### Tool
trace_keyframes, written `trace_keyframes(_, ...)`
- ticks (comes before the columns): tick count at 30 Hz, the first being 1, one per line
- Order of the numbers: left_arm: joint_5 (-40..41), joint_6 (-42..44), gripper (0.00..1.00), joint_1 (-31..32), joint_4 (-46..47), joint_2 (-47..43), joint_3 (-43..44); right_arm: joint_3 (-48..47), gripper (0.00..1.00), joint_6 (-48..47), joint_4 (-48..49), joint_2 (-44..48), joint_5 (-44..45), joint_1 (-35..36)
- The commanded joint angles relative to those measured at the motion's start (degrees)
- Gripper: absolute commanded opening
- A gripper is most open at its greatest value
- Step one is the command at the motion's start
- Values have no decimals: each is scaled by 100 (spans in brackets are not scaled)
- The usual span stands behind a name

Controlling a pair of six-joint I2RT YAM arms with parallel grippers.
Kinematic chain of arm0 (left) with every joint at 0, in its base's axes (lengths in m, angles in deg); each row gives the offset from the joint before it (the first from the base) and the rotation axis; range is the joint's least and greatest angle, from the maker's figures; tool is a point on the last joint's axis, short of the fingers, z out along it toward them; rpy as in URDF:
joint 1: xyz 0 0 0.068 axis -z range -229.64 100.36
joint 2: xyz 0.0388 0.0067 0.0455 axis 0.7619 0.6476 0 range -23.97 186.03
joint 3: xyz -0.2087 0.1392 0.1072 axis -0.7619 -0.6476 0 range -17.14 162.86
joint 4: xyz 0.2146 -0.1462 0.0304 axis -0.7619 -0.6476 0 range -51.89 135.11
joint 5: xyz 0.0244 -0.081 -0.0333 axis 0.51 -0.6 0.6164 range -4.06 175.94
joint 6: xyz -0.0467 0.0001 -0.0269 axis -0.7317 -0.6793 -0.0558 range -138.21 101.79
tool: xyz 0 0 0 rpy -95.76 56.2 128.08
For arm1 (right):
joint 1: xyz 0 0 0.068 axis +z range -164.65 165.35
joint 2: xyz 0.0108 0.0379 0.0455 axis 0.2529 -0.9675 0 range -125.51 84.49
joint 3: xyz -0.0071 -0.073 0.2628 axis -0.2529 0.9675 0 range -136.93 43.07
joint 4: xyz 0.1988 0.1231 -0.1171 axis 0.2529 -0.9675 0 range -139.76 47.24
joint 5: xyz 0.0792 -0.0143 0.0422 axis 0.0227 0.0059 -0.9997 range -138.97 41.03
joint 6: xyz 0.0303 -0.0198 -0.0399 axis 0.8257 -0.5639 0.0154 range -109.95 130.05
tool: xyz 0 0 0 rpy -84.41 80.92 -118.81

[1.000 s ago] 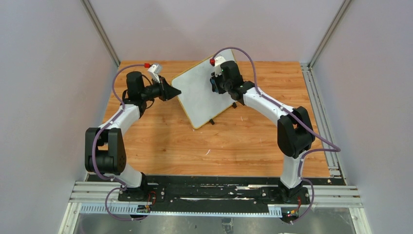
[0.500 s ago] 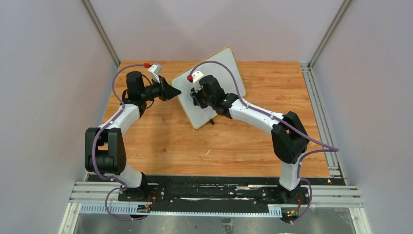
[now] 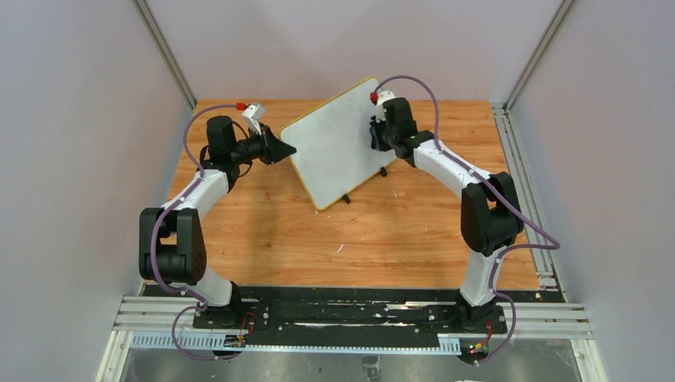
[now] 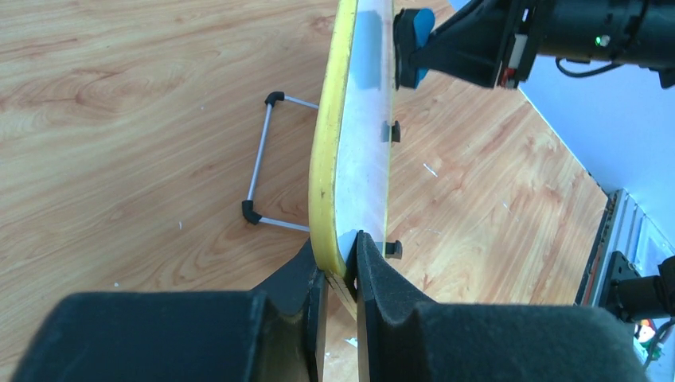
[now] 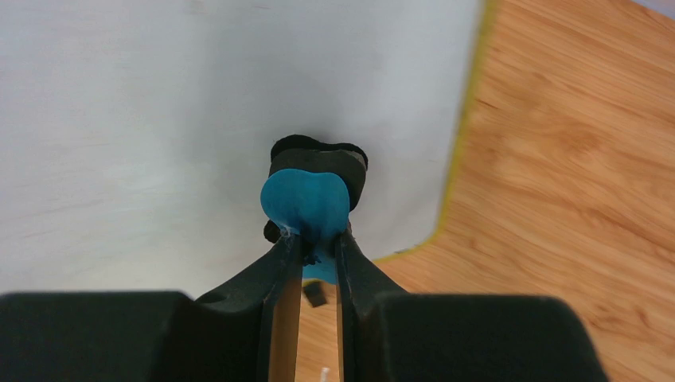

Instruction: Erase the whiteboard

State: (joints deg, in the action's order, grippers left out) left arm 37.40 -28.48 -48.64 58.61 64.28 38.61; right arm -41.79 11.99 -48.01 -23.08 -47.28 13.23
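The whiteboard [image 3: 334, 147], white with a thin yellow frame and small black feet, stands tilted at the back middle of the table. Its face shows no writing. My left gripper [image 3: 285, 150] is shut on the board's left edge; the left wrist view shows the fingers [image 4: 382, 294] clamping the yellow frame [image 4: 325, 175]. My right gripper [image 3: 376, 135] is shut on a blue eraser [image 5: 306, 203] with a black pad, which presses against the board's face [image 5: 159, 119] near its right edge. The eraser also shows in the left wrist view [image 4: 414, 40].
A wire stand [image 4: 259, 163] with black tips props the board from behind. The wooden table [image 3: 382, 231] is enclosed by grey walls with metal rails [image 3: 525, 159] along the right side. Small white specks [image 3: 340, 248] lie on the wood.
My right gripper with the eraser swept left and down across the board's face, then back up and right to its right edge. The left gripper and the board stayed put.
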Motion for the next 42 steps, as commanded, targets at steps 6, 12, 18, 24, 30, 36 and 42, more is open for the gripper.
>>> trace_keyframes(6,484,784,0,32,-377,184,54,-122,1,39,-739,570,1018,-341)
trace_keyframes(12,526,840,0,37,-437,175,50,-61,1,437,-1621,1092,1758,-639)
trace_keyframes(18,552,855,0,32,-458,229,55,147,1,837,-2908,1455,1489,-1162)
trace_keyframes(24,606,892,0,32,-462,252,37,1300,1,1113,-3240,1968,508,-1832)
trace_keyframes(30,639,894,0,32,-460,290,63,2273,1,1304,-3254,2412,517,-2120)
trace_keyframes(36,643,854,0,33,-471,357,121,2584,4,1346,-3261,2363,424,-2175)
trace_keyframes(42,667,859,0,33,-471,338,97,2719,5,1345,-3037,1977,78,-2251)
